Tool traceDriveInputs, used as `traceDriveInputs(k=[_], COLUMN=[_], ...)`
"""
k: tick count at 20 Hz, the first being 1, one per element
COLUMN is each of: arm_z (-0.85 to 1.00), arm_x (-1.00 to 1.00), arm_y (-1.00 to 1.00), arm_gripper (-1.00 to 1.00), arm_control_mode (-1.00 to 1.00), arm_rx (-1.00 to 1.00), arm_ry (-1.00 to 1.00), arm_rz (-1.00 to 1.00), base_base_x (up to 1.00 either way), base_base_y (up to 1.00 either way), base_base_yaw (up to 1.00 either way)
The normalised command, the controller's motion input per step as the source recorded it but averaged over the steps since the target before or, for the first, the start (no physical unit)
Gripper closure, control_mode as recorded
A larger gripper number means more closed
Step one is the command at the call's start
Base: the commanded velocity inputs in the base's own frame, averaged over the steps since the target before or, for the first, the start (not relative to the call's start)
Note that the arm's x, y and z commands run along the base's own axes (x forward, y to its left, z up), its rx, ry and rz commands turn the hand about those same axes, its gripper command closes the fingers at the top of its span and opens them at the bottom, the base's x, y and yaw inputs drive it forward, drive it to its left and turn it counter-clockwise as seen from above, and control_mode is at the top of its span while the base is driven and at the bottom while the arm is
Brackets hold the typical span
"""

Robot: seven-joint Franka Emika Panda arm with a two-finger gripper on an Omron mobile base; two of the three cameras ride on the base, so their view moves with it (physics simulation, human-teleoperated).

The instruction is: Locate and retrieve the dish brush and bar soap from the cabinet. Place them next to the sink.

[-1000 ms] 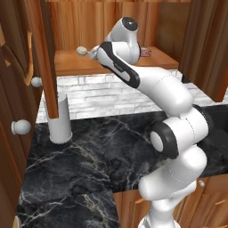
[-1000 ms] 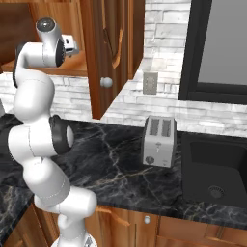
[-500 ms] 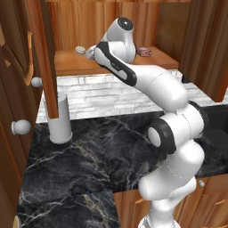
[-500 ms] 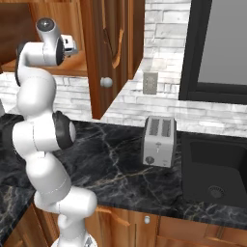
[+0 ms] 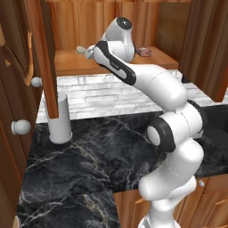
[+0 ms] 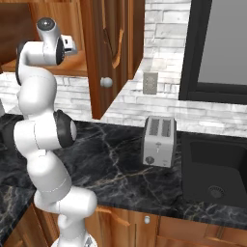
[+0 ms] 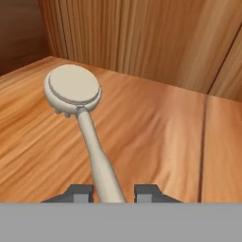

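The dish brush (image 7: 82, 113) lies on the cabinet's plank shelf (image 7: 156, 127), its round cream head away from me and its thin handle running back between my fingertips. My gripper (image 7: 113, 191) straddles the handle's near end with the jaws drawn in close, and a thin slit still shows on the right side. From the left base view the brush head (image 5: 81, 50) peeks out beside the gripper (image 5: 90, 52) on the cabinet (image 5: 67, 66) shelf. The bar soap (image 5: 143, 52), a small reddish block, rests further right on the same shelf. The dark sink (image 6: 193, 159) is set into the counter at the right.
An open cabinet door (image 5: 44, 58) hangs left of the arm, with round pale knobs (image 5: 21, 127) nearby. A pale cylinder (image 5: 60, 120) stands on the black marble counter (image 5: 89, 169). A silver toaster (image 6: 159, 141) sits just left of the sink. Another open door (image 6: 103, 53) hangs right of the arm.
The jaws have closed in from wide open to tight beside the brush handle. The arm has barely moved at the shelf.
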Motion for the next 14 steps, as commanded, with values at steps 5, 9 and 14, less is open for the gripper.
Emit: traceDriveInputs(k=[5,9,14], arm_z=[-0.04,0.01,0.05], arm_x=[0.0,-0.12,-0.53], arm_y=[0.0,0.0,-0.09], arm_gripper=[1.0,1.0,1.0], arm_control_mode=[-1.0,-1.0,-1.0], arm_rx=[0.01,0.0,0.0], arm_ry=[0.0,0.0,0.0], arm_rz=[0.0,0.0,-0.01], base_base_x=[0.0,0.0,0.0], base_base_y=[0.0,0.0,0.0], base_base_yaw=[0.0,0.0,0.0])
